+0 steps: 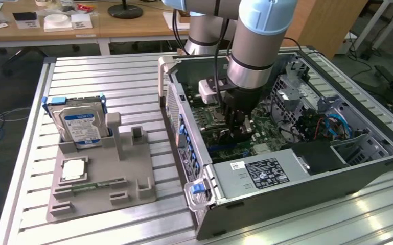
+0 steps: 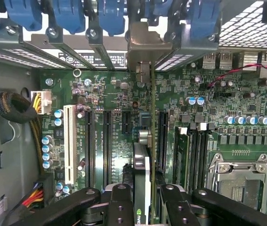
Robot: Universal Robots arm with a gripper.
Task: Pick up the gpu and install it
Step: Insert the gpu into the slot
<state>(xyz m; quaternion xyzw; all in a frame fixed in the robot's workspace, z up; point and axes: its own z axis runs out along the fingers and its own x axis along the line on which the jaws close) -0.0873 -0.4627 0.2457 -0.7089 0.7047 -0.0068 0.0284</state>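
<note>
The gpu (image 2: 141,183) is held edge-on between the fingers (image 2: 120,202) of the gripper (image 2: 142,207), which are closed most of the way onto the card's two faces. In the exterior view the gripper (image 1: 237,133) is seen lowered into the open computer case (image 1: 360,168), which lies on its side on the slatted table (image 1: 114,71). In the wrist view the card is seen standing upright over the motherboard (image 2: 114,108), among the long black expansion slots (image 2: 107,146), with its silver bracket (image 2: 145,52) reaching to the rear slot openings under the blue latches (image 2: 109,16). Whether its edge is fully seated cannot be told.

The card is judged light and stiff but fragile: the board would flex or crack under sideways force, and the edge contacts are easily damaged. A hold across the flat faces near the upper edge, as here, looks best.

On the exterior view's left, a grey holder (image 1: 100,178) carries a hard drive (image 1: 80,125).
</note>
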